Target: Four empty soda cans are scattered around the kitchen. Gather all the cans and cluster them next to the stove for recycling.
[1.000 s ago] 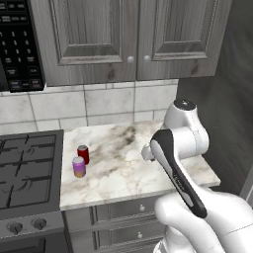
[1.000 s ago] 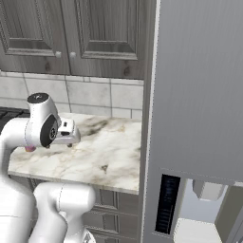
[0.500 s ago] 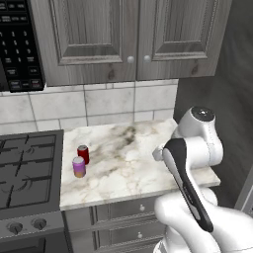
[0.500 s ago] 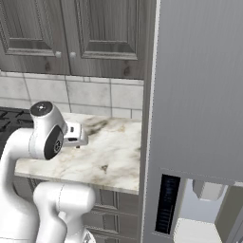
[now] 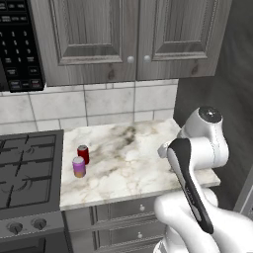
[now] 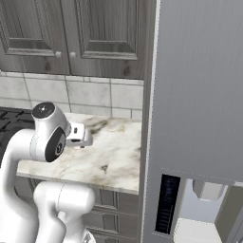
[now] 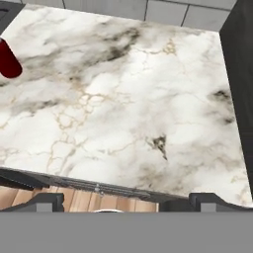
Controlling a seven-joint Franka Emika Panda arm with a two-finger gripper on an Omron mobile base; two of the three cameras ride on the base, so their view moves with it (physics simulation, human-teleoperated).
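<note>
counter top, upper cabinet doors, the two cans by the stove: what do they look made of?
Counter: polished marble by its look, white-grey with dark and tan veins. Cabinet doors: grey-stained wood, streaky grain, raised panels, matte. Red can and purple can: likely painted metal, given the silvery tops; too small to be sure.

Two cans stand on the counter: one red point(image 5: 83, 153), one purple point(image 5: 78, 166). Two stove knobs point(image 5: 14, 228), perhaps more.
</note>
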